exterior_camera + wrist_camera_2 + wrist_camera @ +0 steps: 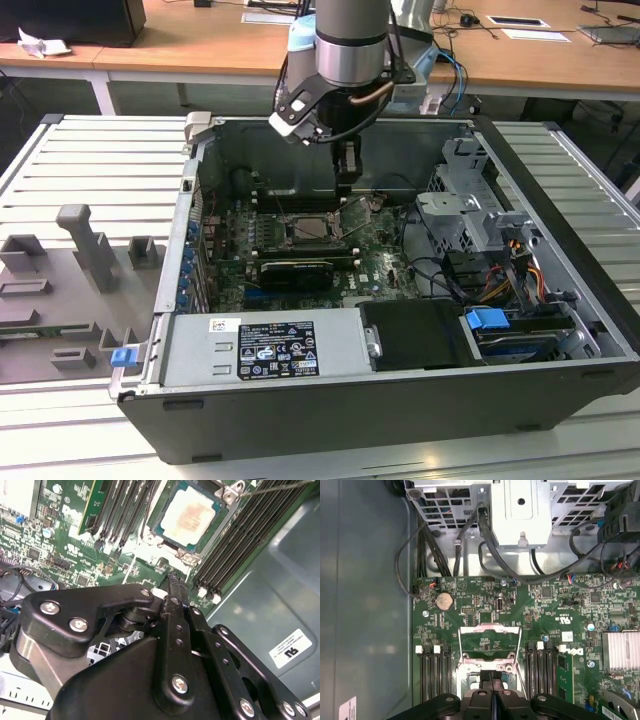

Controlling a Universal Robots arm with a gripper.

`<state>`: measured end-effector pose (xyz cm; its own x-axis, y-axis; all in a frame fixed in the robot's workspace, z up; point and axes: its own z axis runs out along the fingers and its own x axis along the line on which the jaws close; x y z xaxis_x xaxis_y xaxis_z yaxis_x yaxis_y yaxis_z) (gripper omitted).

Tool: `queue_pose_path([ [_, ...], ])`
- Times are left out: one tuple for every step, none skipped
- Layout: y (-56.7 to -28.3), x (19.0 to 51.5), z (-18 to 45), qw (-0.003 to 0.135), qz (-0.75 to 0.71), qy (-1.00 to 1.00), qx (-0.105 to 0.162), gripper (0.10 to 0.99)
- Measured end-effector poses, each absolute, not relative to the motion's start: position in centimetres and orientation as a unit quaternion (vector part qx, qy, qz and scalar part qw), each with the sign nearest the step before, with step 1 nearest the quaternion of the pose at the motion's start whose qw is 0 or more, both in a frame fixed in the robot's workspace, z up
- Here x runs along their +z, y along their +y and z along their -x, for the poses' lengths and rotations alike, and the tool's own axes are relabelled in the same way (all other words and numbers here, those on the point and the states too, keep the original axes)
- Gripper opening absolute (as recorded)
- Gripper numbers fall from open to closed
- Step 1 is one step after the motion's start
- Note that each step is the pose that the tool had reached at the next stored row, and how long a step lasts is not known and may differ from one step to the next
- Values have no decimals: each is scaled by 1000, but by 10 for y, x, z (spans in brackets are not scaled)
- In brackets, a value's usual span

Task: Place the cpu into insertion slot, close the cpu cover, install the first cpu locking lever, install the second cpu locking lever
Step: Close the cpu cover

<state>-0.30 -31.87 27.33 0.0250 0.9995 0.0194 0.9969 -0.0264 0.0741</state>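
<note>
The cpu [192, 515], a pale silvery square, lies flat in the socket on the green motherboard [555, 615]; it also shows in the exterior view [308, 228]. The cpu cover [490, 628], a thin silvery frame with a square window, is swung open away from the socket, and board shows through its window. My gripper [172, 579] hovers just above the cover's socket-side edge with its black fingers pressed together on nothing. In the exterior view the gripper [346, 185] hangs inside the case behind the socket. A thin wire lever [280, 487] stands raised beside the socket.
Black memory slots [434, 675] flank the socket on both sides. A grey drive cage [470, 215] with cables fills the exterior view's right of the case. A black card [295, 272] sits in front of the socket, and the power supply [270, 348] lies along the near wall.
</note>
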Motion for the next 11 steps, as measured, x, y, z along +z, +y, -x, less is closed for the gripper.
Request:
queue_pose_path([
  [-319,273,2,20,-716,697,33,106],
  [-319,273,0,20,-716,697,33,106],
  [-319,273,-1,20,-716,697,33,106],
  [-319,273,-3,20,-716,697,33,106],
  [-318,273,-4,20,-716,697,33,106],
  [-318,273,-5,20,-716,697,33,106],
  [-318,273,-7,20,-716,697,33,106],
  [-318,273,-8,20,-716,697,33,106],
  [-318,273,-9,20,-716,697,33,106],
  [-318,273,-10,20,-716,697,33,106],
  [-318,273,-10,20,-716,697,33,106],
])
